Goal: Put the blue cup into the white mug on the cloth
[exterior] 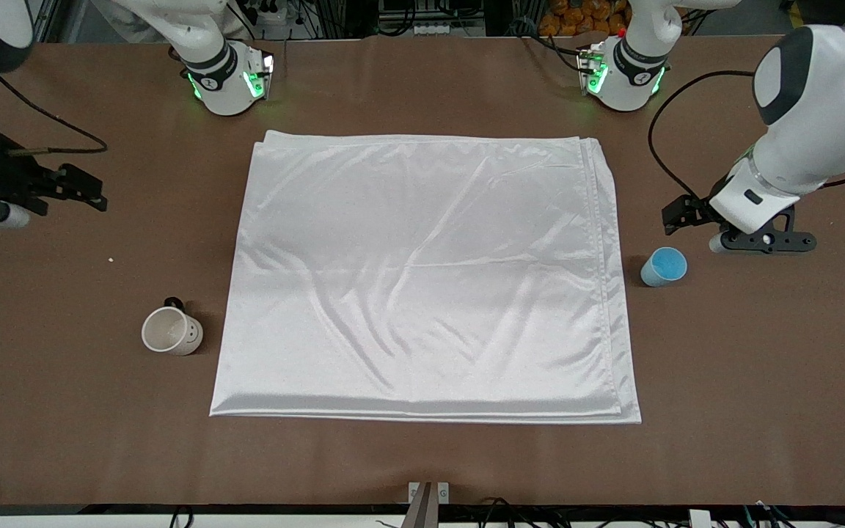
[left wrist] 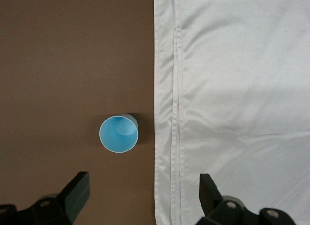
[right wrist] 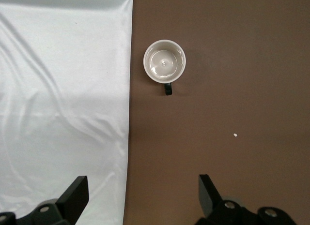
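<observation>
Front view shows both cups side-on w/ the whole cloth between them; wrist views look straight down into each. Blue cup stands upright on the bare table, just beside the cloth edge at the left arm's end, not touching it. Left wrist view shows its inside: nothing in it. The folded cloth layers show along that edge. Left gripper hangs over the table next to the cup, jaws wide; the cup sits just ahead of the gap between the fingertips, not between them. In the front view that gripper is mostly covered by its own arm. White mug stands upright on the table near the cloth at the right arm's end, black handle pointing toward the robot bases. Right wrist view shows the mug has nothing in it, well ahead of the jaws. Right gripper moves w/ jaws wide, over the cloth edge and bare table. Front view shows it off toward the table's end. A small white speck lies on the table; front view has it too.
</observation>
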Robot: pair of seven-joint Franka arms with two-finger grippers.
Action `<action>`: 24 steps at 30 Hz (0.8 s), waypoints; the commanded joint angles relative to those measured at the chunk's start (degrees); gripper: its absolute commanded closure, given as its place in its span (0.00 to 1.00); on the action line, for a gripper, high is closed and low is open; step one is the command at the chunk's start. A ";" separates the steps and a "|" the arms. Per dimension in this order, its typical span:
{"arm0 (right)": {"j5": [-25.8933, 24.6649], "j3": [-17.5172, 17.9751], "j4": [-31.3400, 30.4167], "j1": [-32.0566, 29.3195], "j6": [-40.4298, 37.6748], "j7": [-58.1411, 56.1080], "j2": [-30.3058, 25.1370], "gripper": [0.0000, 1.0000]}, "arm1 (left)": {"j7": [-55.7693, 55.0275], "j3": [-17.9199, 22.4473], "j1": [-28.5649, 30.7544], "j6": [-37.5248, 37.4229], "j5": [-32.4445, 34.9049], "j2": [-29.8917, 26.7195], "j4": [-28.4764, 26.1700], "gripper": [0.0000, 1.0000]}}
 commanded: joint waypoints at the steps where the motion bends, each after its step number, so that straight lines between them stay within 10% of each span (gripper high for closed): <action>1: -0.59 0.09 -5.35 -0.04 4.93 0.82 0.61 0.00 | -0.85 0.02 1.01 6.26 0.82 -2.21 -7.31 0.00; 24: -0.50 0.09 -9.48 -0.13 22.59 0.21 16.87 0.00 | -1.12 1.25 1.18 30.43 0.91 7.27 -18.48 0.00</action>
